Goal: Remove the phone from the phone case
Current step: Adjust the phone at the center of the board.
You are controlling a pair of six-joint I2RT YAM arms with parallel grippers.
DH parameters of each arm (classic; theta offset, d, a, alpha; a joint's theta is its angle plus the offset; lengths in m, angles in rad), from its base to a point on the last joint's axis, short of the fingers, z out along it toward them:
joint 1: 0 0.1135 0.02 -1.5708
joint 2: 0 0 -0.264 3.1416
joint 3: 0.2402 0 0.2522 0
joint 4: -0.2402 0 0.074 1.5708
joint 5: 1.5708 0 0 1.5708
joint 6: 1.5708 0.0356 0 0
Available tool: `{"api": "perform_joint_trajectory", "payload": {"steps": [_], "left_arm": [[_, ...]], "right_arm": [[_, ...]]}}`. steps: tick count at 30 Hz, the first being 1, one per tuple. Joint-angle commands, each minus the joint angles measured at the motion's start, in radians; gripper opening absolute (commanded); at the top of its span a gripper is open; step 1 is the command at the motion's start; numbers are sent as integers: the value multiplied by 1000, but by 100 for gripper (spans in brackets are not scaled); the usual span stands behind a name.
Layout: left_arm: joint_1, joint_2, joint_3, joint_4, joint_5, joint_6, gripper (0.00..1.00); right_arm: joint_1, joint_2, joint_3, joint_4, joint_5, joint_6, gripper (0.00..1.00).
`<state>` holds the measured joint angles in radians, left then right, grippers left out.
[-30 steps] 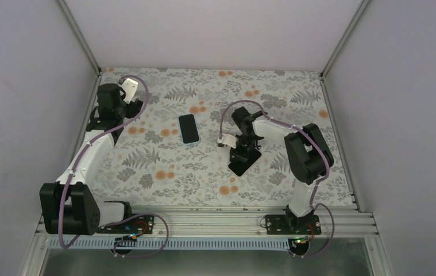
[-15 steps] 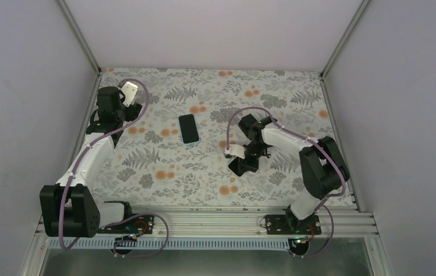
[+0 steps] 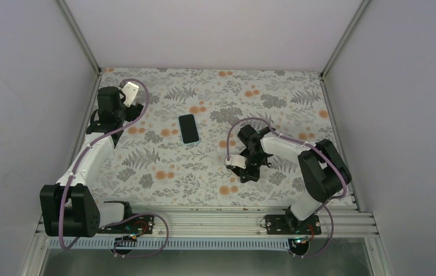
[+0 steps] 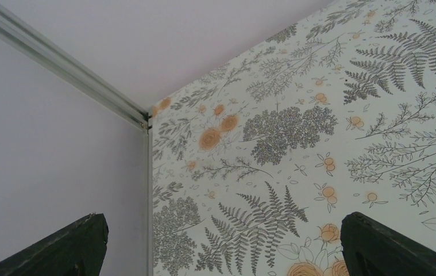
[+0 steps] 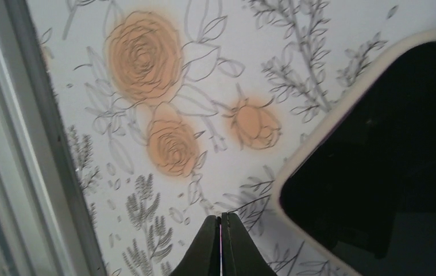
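From where I stand there are two arms and two dark flat slabs on the tabletop (image 3: 296,86). The blue-edged slab (image 3: 189,129) lies face up near the middle, toward the far side. Its long axis runs almost straight from the near edge to the far edge, leaning only a little. The black slab (image 3: 250,173) lies right of centre, closer to the near edge, partly under the right arm, so I can't read its long axis properly.

I'd guess the blue-edged one is the phone and the black one the case, but I can't be sure. It could just as well be a cased phone in the middle.

The right claw (image 5: 220,230) is pinched fully closed with nothing between its fingers. In its own camera a rounded, pale-rimmed corner of the black slab (image 5: 388,172) sits just beside the fingertips, with a sliver of flowered cloth showing between. The left claw (image 4: 222,217) is spread wide and empty over the far-left corner, well apart from both slabs.

The right arm is the nearer one to either slab. From its claw the blue-edged slab lies off to the left and toward the far edge. Any grip on it would call for those fingers to part first and close across its short sides.
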<state>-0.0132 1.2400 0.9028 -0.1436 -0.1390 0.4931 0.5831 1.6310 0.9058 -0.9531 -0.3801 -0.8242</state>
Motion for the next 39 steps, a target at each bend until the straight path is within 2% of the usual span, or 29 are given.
{"api": "perform_joint_trajectory", "payload": {"steps": [1,5,21,27,28,29,32,36,37,38,39], "left_arm": [[3,-14,3,27,4,3,100],[4,-17,-10,31,-10,10,100],[9,-28,-31,61,-47,26,100],[14,-41,-36,60,-45,32,100],[15,-46,-35,52,-44,33,100],[15,-52,-35,46,-40,33,100],[16,-67,-32,34,-30,34,100],[17,-76,-28,28,-20,30,100],[18,-75,-30,28,-16,29,100],[18,-73,-30,27,-15,27,100],[17,-70,-30,27,-13,26,100]], "right_arm": [[9,24,10,95,19,23,4],[10,109,55,116,42,24,4],[6,257,254,258,119,111,4],[-38,236,278,181,-3,-2,5],[-44,221,286,151,-42,-27,10],[-54,196,292,127,-63,-47,22],[-74,139,295,80,-76,-104,50],[-91,72,283,92,37,-132,62],[-98,62,282,70,53,-166,68],[-109,53,275,46,62,-224,84],[-119,44,264,39,82,-269,86]]}}
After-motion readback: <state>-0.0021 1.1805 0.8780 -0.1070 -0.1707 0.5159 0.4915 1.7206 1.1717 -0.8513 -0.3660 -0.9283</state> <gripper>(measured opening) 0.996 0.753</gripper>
